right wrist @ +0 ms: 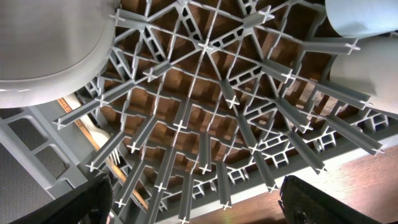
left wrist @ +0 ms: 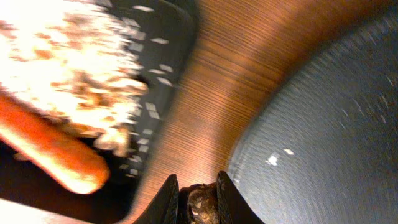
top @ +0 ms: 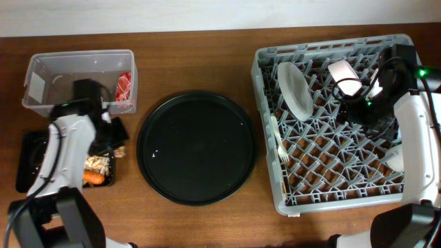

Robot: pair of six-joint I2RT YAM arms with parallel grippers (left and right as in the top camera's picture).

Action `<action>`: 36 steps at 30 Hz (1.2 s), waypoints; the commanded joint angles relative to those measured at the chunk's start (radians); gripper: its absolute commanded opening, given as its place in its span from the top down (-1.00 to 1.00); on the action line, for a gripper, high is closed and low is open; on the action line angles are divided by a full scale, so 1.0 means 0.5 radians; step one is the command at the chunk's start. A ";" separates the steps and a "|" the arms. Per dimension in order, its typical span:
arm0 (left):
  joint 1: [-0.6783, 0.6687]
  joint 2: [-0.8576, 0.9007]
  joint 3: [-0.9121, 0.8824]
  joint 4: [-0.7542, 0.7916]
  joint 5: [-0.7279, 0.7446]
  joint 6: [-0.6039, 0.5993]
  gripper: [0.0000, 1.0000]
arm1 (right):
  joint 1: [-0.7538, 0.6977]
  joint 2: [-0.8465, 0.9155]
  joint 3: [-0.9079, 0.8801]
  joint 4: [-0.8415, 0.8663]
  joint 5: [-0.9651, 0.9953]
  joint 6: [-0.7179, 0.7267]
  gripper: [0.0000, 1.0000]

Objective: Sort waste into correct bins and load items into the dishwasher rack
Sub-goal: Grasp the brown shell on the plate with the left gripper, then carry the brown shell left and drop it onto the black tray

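Observation:
My left gripper is shut on the small brown lump, over the wood between the shallow black tray and the round black tray. The tray holds rice-like bits and the orange carrot. In the overhead view the left gripper is at this tray's right edge. The clear tub holds a red-and-white wrapper. My right gripper is open and empty above the grey rack's pegs. The rack holds the plate, the fork and cups.
The large round black tray lies between the bins and the rack. A white cup sits at the rack's back right. In the right wrist view the plate is upper left and the fork is by the rack wall.

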 commanded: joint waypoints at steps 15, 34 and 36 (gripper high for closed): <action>0.497 0.159 0.034 0.217 -0.014 -0.049 0.78 | -0.002 0.008 -0.010 -0.002 -0.004 -0.014 -0.78; 0.495 0.160 0.033 0.099 0.046 -0.048 -0.40 | -0.002 0.008 -0.010 -0.002 -0.005 -0.014 -0.79; 0.496 0.146 0.033 0.093 0.047 -0.048 -0.40 | -0.002 0.008 -0.010 -0.002 -0.004 -0.014 -0.79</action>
